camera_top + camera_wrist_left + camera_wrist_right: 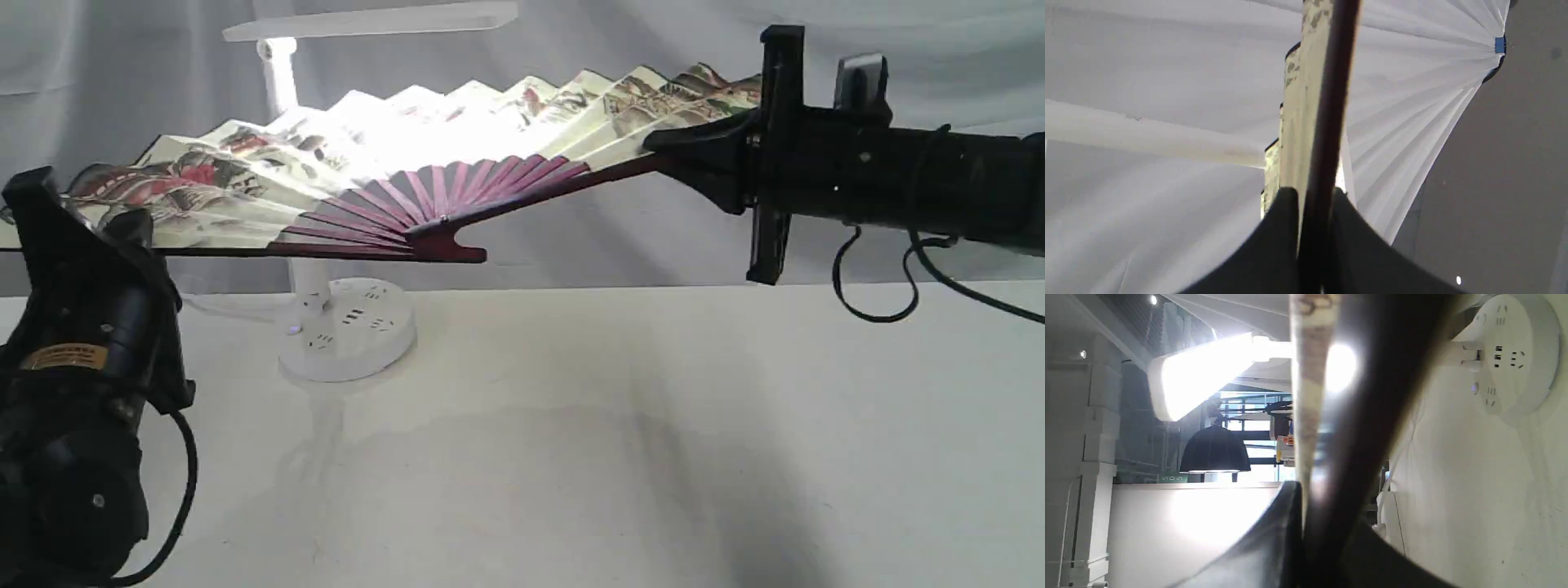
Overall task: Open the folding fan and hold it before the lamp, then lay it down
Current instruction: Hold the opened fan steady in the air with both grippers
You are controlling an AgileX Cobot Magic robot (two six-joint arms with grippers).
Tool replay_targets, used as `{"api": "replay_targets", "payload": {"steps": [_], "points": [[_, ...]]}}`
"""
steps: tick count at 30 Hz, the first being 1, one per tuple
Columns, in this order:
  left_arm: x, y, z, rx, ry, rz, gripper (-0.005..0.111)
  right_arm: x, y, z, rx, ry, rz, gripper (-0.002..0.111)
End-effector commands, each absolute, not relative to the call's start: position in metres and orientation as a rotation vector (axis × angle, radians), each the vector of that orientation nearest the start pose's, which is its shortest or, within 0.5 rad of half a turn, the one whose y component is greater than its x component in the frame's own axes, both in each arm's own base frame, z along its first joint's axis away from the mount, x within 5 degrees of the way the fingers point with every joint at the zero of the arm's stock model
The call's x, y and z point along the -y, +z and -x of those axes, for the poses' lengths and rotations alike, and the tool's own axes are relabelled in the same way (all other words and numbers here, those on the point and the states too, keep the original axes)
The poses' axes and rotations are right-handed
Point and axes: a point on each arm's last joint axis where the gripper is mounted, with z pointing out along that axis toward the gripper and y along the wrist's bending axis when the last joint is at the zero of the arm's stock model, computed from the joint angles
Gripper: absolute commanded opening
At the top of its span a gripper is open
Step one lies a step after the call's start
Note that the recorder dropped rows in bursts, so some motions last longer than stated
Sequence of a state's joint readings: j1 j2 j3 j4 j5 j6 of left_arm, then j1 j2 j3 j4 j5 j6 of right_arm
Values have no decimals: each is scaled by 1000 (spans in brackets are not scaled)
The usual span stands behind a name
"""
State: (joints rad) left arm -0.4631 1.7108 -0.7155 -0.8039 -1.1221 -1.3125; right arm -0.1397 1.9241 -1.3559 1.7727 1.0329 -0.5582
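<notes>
The folding fan (392,175) is spread wide open in the air, cream pleats painted with a landscape, maroon ribs meeting at the pivot (437,233). It hangs in front of the lit white lamp (343,327), whose glow shines through the paper. My left gripper (122,229) is shut on the fan's left guard, seen edge-on as a dark strip (1327,134) between its fingers. My right gripper (686,151) is shut on the right guard, which shows as a dark bar (1367,428). The lamp's bar head (1200,375) and round base (1515,355) show in the right wrist view.
The lamp's base stands on a white table (612,441) with its cord trailing left. Grey cloth (122,65) hangs behind. Black cables (906,278) dangle under my right arm. A black hanging shade (1214,451) shows beyond the backdrop.
</notes>
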Motion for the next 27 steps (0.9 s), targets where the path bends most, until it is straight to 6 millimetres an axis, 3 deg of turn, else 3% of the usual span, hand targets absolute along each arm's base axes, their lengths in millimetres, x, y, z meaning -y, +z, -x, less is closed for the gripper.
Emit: {"api": "replay_targets", "payload": {"steps": [1, 27], "points": [[75, 228, -307, -703, -1204, 1428, 1, -13, 277, -418, -1906, 1626, -601, 0], [76, 234, -306, -672, -1274, 1444, 1, -14, 281, -416, -1902, 1637, -580, 0]]}}
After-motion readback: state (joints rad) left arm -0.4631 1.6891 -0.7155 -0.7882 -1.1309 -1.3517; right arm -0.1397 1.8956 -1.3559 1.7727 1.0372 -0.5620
